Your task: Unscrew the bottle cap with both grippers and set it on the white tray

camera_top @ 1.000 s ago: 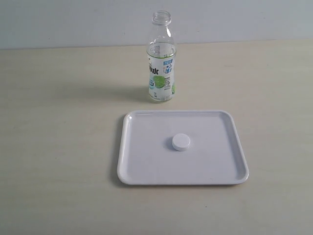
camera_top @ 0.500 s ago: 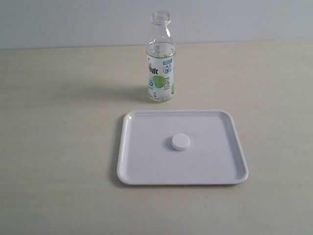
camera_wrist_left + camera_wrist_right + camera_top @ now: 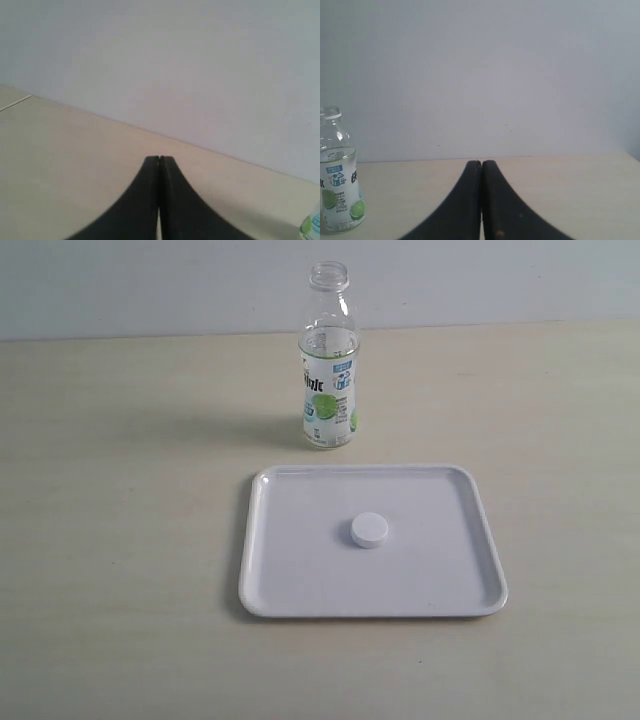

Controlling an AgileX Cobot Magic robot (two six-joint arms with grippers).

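The small white bottle cap [image 3: 369, 530] lies flat near the middle of the white tray [image 3: 290, 595]. Behind the tray the clear bottle [image 3: 328, 370] with the lime label stands upright, its neck bare. The same bottle [image 3: 337, 172] shows at the side of the right wrist view, and a sliver of its label [image 3: 312, 225] at the corner of the left wrist view. My left gripper [image 3: 159, 159] is shut with nothing between its fingers. My right gripper [image 3: 481, 162] is shut and empty as well. Neither arm appears in the exterior view.
A pale wooden table [image 3: 120, 540] carries everything, and a plain light wall [image 3: 150, 285] rises behind it. Both grippers hover over bare tabletop, well away from the bottle and tray.
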